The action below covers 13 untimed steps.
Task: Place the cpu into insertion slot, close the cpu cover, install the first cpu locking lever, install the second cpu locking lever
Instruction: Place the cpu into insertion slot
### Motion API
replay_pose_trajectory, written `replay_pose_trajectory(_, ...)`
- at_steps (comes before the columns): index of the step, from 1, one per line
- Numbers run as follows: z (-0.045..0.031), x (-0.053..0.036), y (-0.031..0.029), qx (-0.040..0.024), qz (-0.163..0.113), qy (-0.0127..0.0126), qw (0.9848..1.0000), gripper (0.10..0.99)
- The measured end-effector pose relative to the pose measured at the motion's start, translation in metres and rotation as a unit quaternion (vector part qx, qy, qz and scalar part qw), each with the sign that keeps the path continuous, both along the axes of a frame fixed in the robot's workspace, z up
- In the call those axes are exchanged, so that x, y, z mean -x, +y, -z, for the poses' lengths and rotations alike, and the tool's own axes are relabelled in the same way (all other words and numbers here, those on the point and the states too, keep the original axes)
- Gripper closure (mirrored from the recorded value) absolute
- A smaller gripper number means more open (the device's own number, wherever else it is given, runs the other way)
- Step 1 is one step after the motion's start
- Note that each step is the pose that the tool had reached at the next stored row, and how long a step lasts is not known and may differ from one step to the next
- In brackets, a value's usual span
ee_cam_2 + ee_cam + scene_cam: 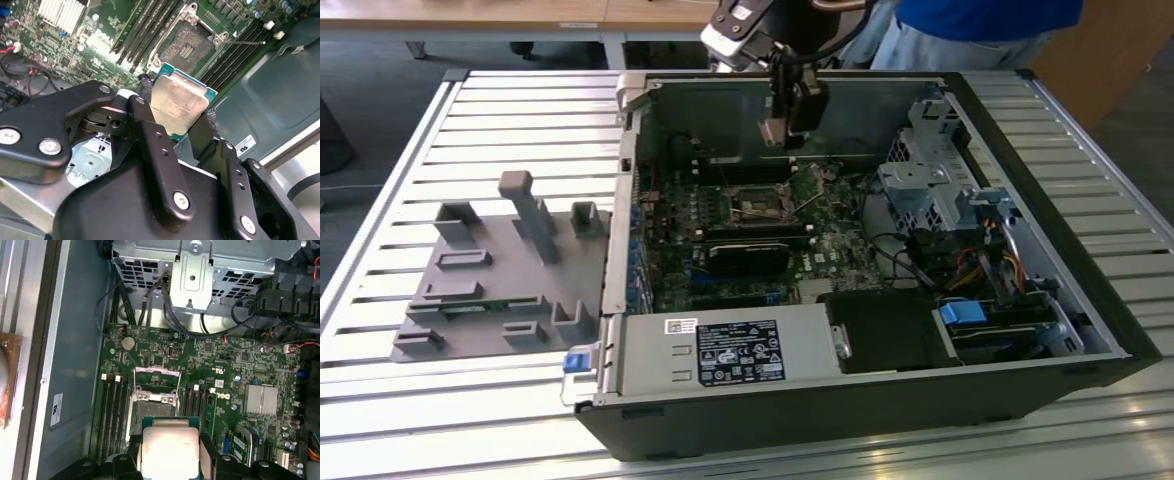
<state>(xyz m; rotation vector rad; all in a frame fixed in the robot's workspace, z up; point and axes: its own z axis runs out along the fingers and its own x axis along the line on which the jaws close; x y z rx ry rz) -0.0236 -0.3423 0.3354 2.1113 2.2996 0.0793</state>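
The gripper [783, 128] hung inside the open case [1121, 345], above the board [225, 355] and close to the case's far wall in the exterior view. Its jaws were closed on the cpu [179, 102], with one finger [145, 107] on each of two opposite edges. This grip left the pale metal face uncovered and put the load on the rim of the chip, which was judged the safest way to carry a part of this kind. The cpu was in the air, well clear of the board and not yet seated. The slot [187, 47] lay open below, its dark contact field exposed inside the silver rim, between the two banks of memory slots [112, 405]. The cover [156, 371] appeared to stand raised at one edge of the slot, which would leave a free path down into it. A thin rod [247, 43], probably a locking lever, lay swung out beside the slot, apart from the cover, and neither lever looked engaged. In the first wrist view the cpu sat just short of the slot and roughly square to it, which suggested that alignment was in hand. A person [987, 20] stood behind the case.
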Motion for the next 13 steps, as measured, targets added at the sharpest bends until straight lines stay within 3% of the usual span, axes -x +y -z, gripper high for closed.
replay_pose_trajectory(4, 0.0029, 0.0000, 0.0005, 0.0000, 0.013, 0.0000, 0.9999, 0.545)
replay_pose_trajectory(13, 0.0123, 0.0001, 0.0006, 0.0000, 0.014, 0.0000, 0.9999, 0.545)
